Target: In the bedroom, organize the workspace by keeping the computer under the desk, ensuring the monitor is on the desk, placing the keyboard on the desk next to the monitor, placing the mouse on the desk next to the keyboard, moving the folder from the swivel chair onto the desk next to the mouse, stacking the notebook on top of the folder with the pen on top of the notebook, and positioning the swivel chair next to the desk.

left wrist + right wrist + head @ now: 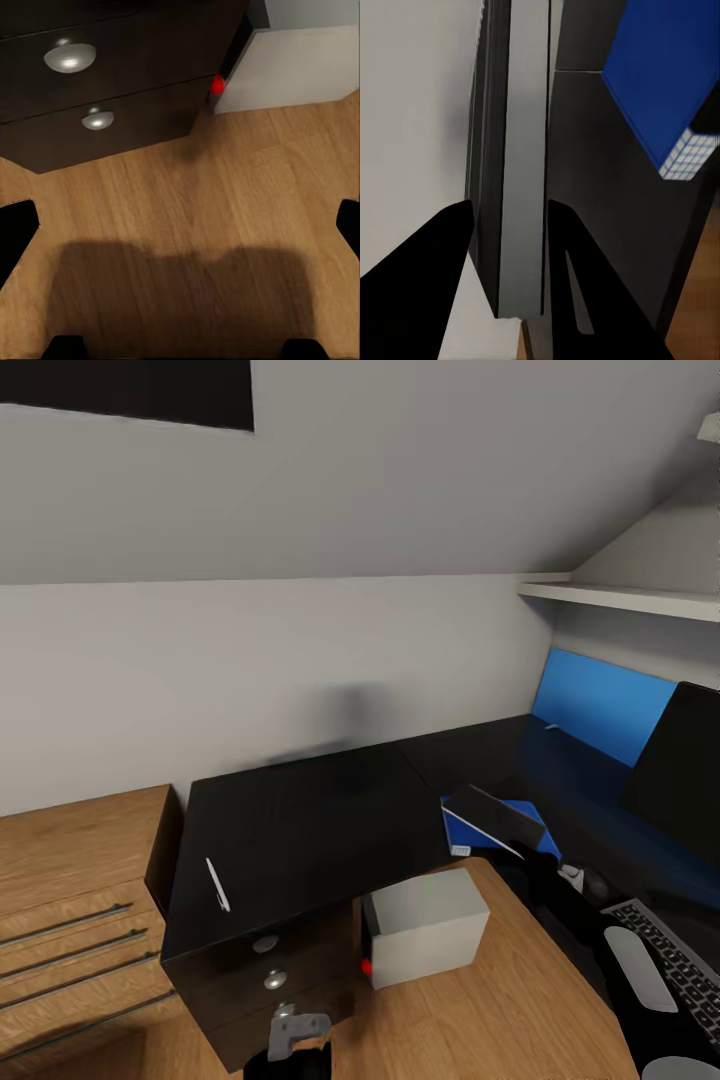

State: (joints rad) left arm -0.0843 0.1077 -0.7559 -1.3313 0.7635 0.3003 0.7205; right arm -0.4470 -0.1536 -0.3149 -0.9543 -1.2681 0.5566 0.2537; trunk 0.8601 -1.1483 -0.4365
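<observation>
Grey attic bedroom (300, 660), right gripper (506, 225) clamped on the grey notebook (514, 172), held over the blue folder (530, 825) on the black desk (310, 830), left gripper (180, 225) spread wide above oak floor (195, 225), pen (217, 884) on desk, computer (425, 925) underneath.

Left arm hangs low at 6 o'clock in the head view, its grey wrist pointing down. Left gripper (180, 225) spread wide open, dark fingertips (16, 225) far apart, nothing between them. Right arm reaches in from 4 o'clock, dark and bent. Right gripper (506, 247) closed on the notebook (514, 150), black fingers (427, 285) pressed against both flat sides, held on edge.
</observation>
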